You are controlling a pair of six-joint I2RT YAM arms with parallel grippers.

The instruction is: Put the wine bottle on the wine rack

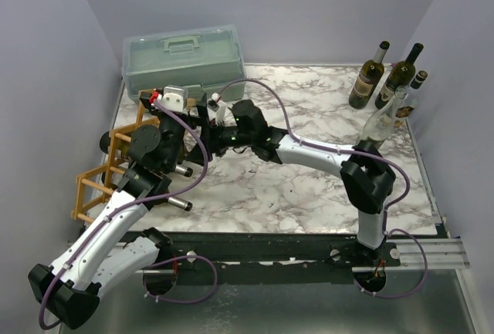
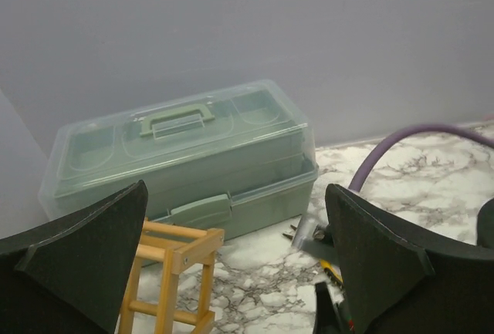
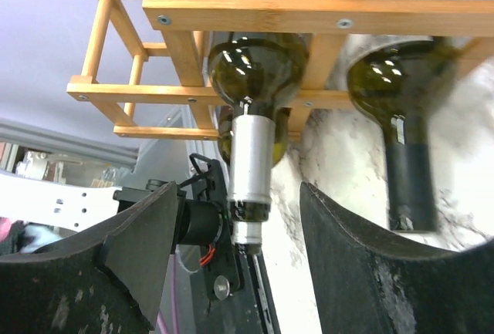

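Observation:
The wine rack (image 1: 99,173), a lattice of orange-tan sticks, stands at the table's left edge, partly under my left arm. In the right wrist view the rack (image 3: 255,14) holds three dark green bottles lying with their necks towards the camera. One has a silver capsule (image 3: 250,166), another a dark capsule (image 3: 409,172). My right gripper (image 3: 239,264) is open, its fingers either side of the silver neck's tip without touching it. In the top view it (image 1: 210,110) sits beside the rack. My left gripper (image 2: 235,272) is open and empty above the rack's corner (image 2: 174,253).
A pale green plastic toolbox (image 1: 184,56) stands at the back left, right behind the rack; it also shows in the left wrist view (image 2: 181,153). Several upright bottles (image 1: 369,75) stand at the back right corner. Three bottle necks (image 1: 182,170) stick out of the rack.

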